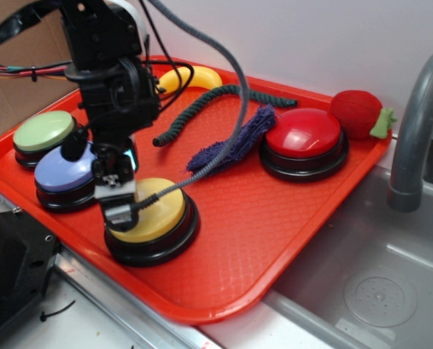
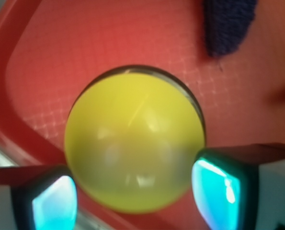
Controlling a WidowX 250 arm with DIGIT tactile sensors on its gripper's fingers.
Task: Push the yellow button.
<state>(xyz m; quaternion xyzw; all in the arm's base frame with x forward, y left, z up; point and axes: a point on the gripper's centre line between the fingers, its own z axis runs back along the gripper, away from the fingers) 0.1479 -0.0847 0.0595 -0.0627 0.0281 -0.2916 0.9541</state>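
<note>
While the yellow button (image 1: 153, 212) is sitting at the near edge of the red tray (image 1: 274, 240), the gripper (image 1: 119, 213) is hanging right over its dome with its fingers (image 2: 214, 187) spread apart and holding nothing. Whether it is touching yet is hard to tell, so the push itself is looking unfinished, with the lilac button (image 1: 63, 171) and green button (image 1: 43, 132) lying just behind.

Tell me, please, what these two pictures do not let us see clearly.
- Exterior view: whether the gripper touches the yellow button; the arm covers the spot.
- Wrist view: the fingers are cut off by the lower edge, and the button is blurred.
- Exterior view: the yellow banana is partly hidden behind the arm and cables.
- Exterior view: the faucet is cut off by the right edge.
</note>
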